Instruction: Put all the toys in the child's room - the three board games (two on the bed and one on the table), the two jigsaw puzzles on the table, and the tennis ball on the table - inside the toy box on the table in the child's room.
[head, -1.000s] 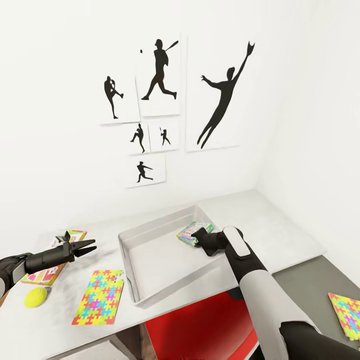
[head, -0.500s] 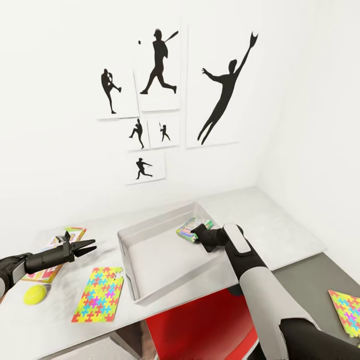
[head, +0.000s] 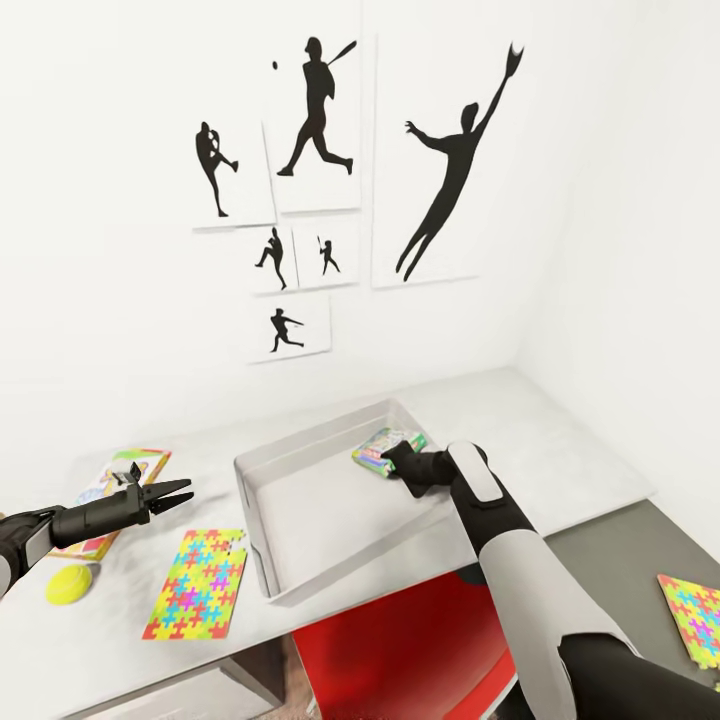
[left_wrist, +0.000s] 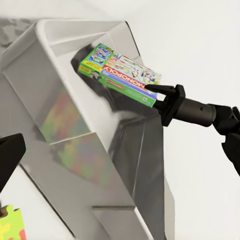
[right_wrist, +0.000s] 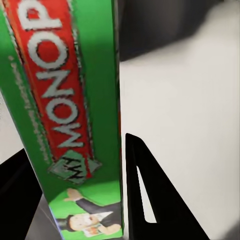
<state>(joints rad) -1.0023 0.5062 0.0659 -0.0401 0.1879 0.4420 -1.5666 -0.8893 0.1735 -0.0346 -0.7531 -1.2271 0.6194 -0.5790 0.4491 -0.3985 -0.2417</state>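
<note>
The light-grey toy box (head: 262, 545) sits mid-table. My right gripper (head: 395, 462) is shut on the green-edged board game (head: 384, 446), held tilted over the box's far right corner. The left wrist view shows that game (left_wrist: 120, 75) pinched at one end by the right gripper (left_wrist: 159, 98) above the toy box (left_wrist: 60, 30). Its red lettered edge (right_wrist: 65, 100) lies between the fingers (right_wrist: 145, 190). My left gripper (head: 172, 494) hangs open left of the box. Below it lie a jigsaw puzzle (head: 196, 584), the tennis ball (head: 68, 583) and the SKIP-BO game (head: 108, 482).
A second jigsaw puzzle (head: 694, 618) lies on a darker surface at the lower right. A red object (head: 400, 650) stands under the table (head: 560, 460). White walls with black sports silhouettes (head: 320, 110) close the back and right side.
The whole view has shifted slightly. My right gripper has carried the board game a little further toward the box's far wall. The left arm has kept its place.
</note>
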